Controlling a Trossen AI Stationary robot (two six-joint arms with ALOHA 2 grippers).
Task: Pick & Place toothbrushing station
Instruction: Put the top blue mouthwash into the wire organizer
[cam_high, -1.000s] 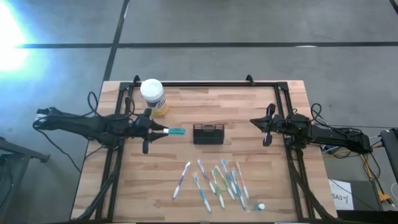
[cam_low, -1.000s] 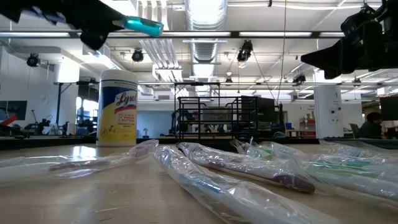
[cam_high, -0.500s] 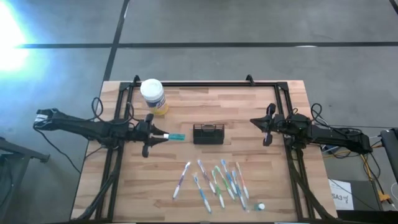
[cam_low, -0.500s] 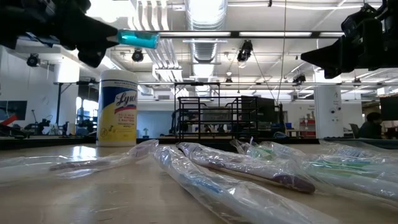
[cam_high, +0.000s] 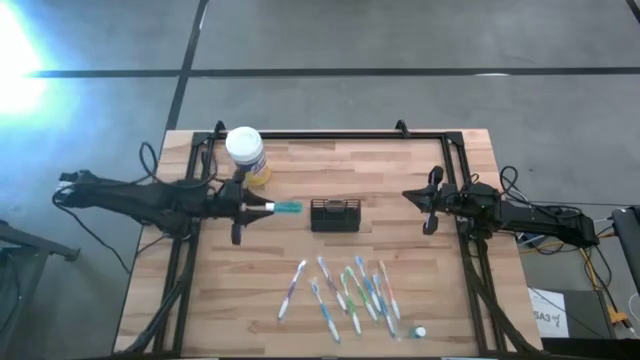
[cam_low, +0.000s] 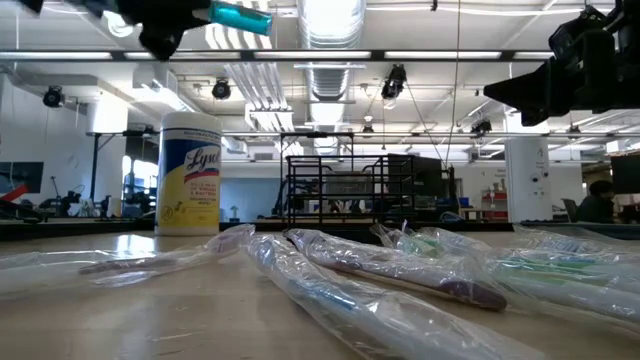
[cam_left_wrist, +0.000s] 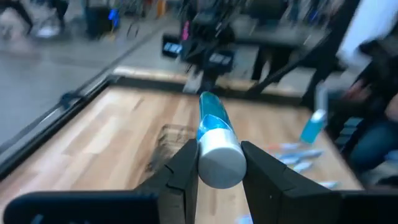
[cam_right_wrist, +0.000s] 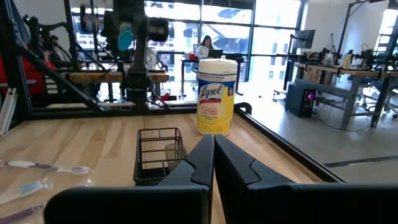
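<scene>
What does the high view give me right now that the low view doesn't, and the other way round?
Only the high view shows the layout: the left hand holding a tube short of the black holder, the right hand shut and waiting off the holder's other side.

Only the low view shows height: the tube is carried well above the table, and the room behind.

Both show the jar, the wrapped toothbrushes and the holder.
</scene>
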